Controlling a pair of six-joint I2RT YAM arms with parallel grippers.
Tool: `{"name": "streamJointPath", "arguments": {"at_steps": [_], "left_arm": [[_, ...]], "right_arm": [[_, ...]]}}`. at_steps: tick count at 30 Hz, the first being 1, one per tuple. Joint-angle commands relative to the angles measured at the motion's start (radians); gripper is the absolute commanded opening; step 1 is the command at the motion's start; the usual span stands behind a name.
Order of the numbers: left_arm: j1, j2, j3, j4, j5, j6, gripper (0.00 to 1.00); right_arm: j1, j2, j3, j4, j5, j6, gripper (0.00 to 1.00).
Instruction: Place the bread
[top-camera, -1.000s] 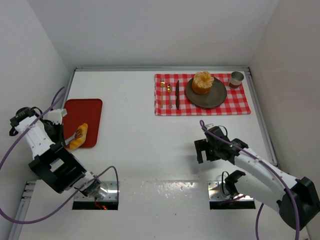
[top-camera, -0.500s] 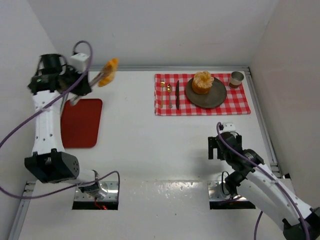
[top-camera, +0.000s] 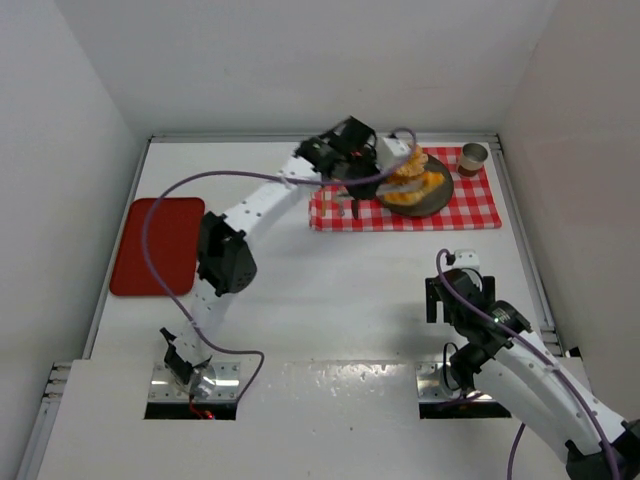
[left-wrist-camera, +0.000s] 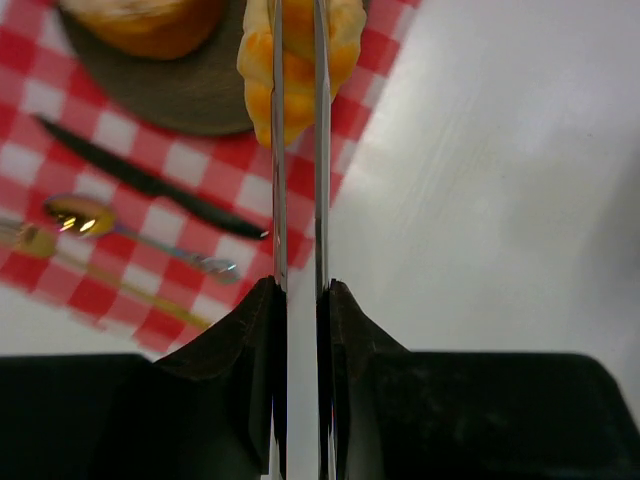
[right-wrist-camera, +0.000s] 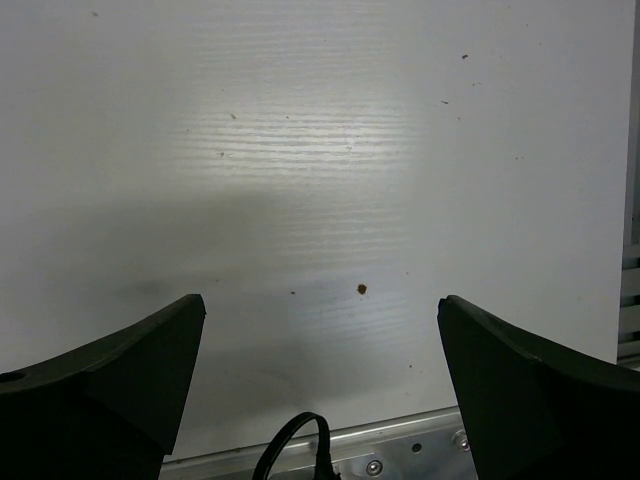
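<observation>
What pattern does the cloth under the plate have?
Red-and-white checks. The cloth shows best in the top external view.

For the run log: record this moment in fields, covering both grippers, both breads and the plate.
left gripper: shut on croissant, above the rim of the plate
right gripper: open, over the table
croissant: held, not yet released
bun: on the plate
plate: on red checked cloth, beside knife
red tray: table's left side
</observation>
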Motion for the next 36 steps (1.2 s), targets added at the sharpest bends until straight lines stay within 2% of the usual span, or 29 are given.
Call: {"name": "streamJointPath", "arguments": {"at_steps": [1,5,8,14,24,25,26,28,29,30,31,32,33,36], "left_arm": [[-0.073,0.009,0.028,0.124,-0.103,0.009,0.0],[-0.119,0.044,-0.002,0.315,-0.238,-0.001,0.0],[-0.128,0.09,-0.003,0.388,-0.253,-0.011,0.0],[-0.159,0.168,-0.004,0.419,-0.276,-0.001,0.0],[-0.168,0.159,-0.088,0.419,-0.264,0.009,0.0],[-0.168,0.159,-0.088,0.419,-0.264,0.009,0.02],[-0.168,0.159,-0.088,0.419,-0.264,0.009,0.09],[-0.168,0.159,-0.098,0.419,-0.264,0.009,0.16],[-0.168,0.159,-0.098,0.419,-0.264,0.009,0.23],[-0.168,0.159,-0.098,0.419,-0.264,0.009,0.39],[-0.168,0.159,-0.098,0.419,-0.264,0.009,0.46],[-0.168,0.15,-0.098,0.419,-0.264,0.009,0.46],[-0.168,0.139,-0.098,0.419,-0.264,0.009,0.53],[-0.168,0.128,-0.089,0.419,-0.273,0.018,0.65]], "right_arm": [[-0.005,0.012,0.02,0.002,0.018,0.012,0.99],[-0.005,0.027,0.018,0.012,-0.011,0.005,0.99],[-0.005,0.033,0.009,0.016,-0.019,0.003,0.99],[-0.005,0.042,-0.003,0.04,-0.024,-0.008,0.99],[-0.002,0.059,-0.017,0.058,-0.031,-0.012,0.99],[-0.002,0.064,-0.017,0.058,-0.031,-0.014,0.99],[-0.008,0.065,-0.012,0.06,-0.034,-0.015,0.99],[-0.005,0.076,-0.008,0.06,-0.039,-0.02,0.99],[-0.007,0.075,-0.003,0.058,-0.036,-0.022,0.99],[-0.005,0.076,-0.004,0.06,-0.04,-0.025,0.99],[-0.02,0.073,-0.005,0.057,-0.04,-0.025,0.99],[-0.005,0.07,-0.005,0.055,-0.042,-0.025,0.99],[-0.007,0.067,-0.005,0.054,-0.044,-0.023,0.99],[-0.007,0.065,-0.005,0.052,-0.045,-0.02,0.99]]}}
